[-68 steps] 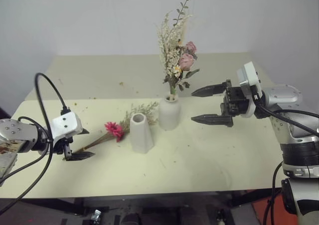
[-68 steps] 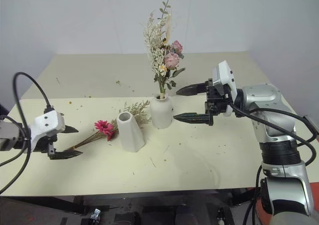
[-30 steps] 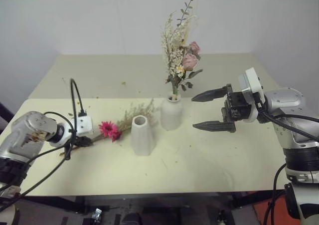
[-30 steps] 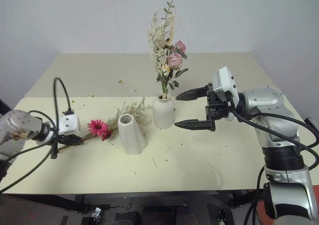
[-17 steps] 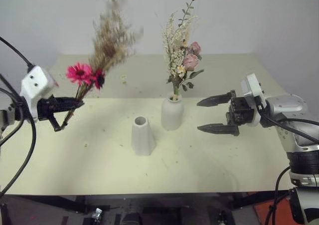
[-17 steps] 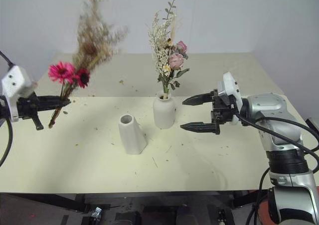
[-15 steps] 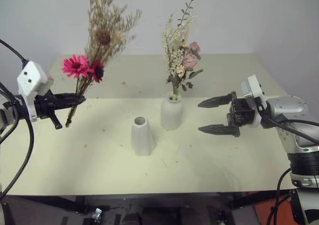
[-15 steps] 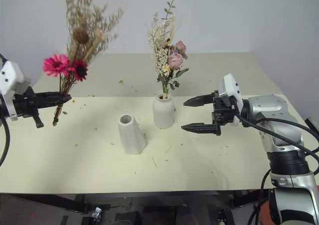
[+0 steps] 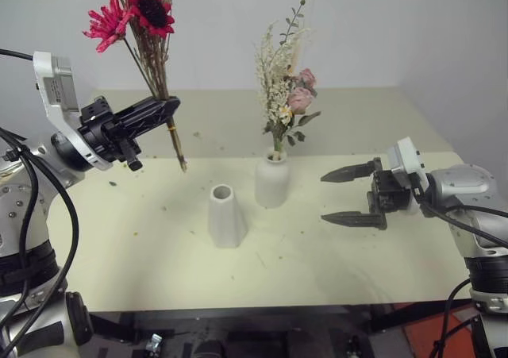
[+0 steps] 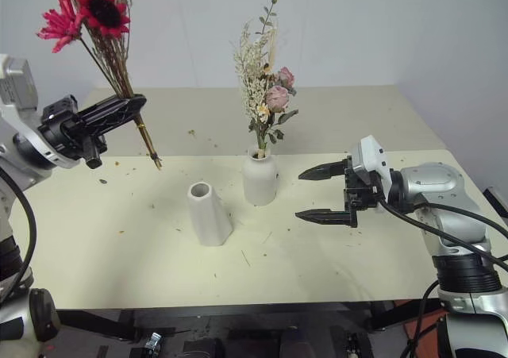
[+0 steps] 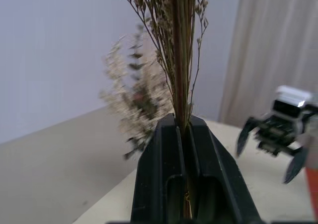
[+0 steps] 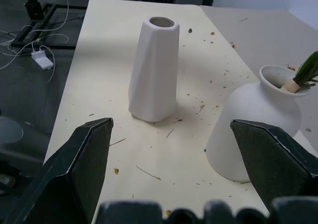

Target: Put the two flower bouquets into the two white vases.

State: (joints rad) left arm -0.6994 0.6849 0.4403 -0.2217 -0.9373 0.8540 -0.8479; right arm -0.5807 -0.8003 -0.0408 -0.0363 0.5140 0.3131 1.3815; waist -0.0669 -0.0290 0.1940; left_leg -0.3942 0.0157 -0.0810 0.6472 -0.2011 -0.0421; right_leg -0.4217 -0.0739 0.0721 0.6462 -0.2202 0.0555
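L claw [image 9: 163,109] clenched on daisy bunch [image 9: 147,25]: near upright, magenta heads up, stems down. R claw [image 9: 349,193] spread, empty.

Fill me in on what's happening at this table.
The left gripper is shut on the stems of the magenta daisy bouquet, holding it upright in the air, left of the empty cone vase. The pink rose bouquet already stands in the bottle-shaped vase. The right gripper waits open beside that vase, holding nothing.
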